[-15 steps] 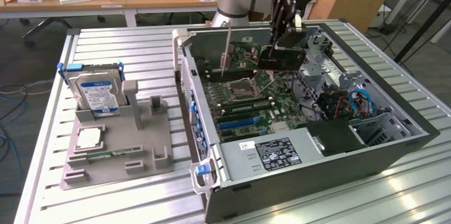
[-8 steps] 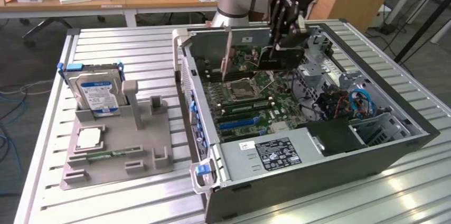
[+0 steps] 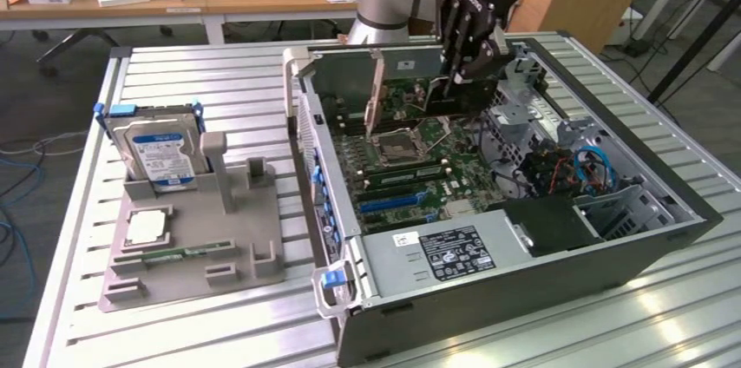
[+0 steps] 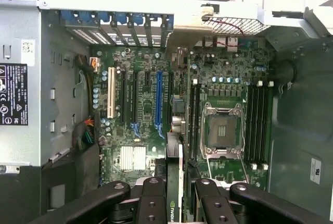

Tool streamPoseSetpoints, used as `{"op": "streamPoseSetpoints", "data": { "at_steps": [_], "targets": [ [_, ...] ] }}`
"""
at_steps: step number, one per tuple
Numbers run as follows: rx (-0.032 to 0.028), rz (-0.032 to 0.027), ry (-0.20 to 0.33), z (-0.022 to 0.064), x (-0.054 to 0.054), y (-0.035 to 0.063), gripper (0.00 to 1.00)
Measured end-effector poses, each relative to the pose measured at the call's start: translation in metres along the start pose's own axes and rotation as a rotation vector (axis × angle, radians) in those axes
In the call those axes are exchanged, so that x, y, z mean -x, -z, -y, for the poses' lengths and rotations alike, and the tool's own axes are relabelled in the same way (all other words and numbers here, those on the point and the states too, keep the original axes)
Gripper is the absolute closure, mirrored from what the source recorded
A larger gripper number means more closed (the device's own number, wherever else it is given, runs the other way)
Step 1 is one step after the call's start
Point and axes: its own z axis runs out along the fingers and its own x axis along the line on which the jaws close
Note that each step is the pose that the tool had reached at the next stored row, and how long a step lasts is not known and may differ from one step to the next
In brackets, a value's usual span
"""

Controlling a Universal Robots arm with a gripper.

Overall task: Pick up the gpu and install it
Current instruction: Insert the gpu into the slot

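One gpu [image 3: 454, 97] is hanging on its edge in the upper middle of the exterior view, over the open computer case [image 3: 648, 242]. The jaws are pinching it, probably so its edge is pointing down at the blue slot [image 4: 158, 101].

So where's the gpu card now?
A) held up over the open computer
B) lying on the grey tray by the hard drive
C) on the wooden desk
A: the jaws grip the gpu edge-on above the motherboard inside the open computer case.
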Motion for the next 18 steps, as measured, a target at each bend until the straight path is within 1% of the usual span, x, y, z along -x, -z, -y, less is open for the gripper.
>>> {"op": "streamPoseSetpoints", "data": {
  "at_steps": [4,11,18],
  "targets": [
    [-0.0001,0.0002,0.0,0.0,0.0,-0.0004,0.74],
    [0.0,0.0,0.0,0.0,-0.0001,-0.0045,0.74],
    [-0.0003,0.0004,-0.006,0.0,-0.0002,-0.0056,0.74]
  ]
}}
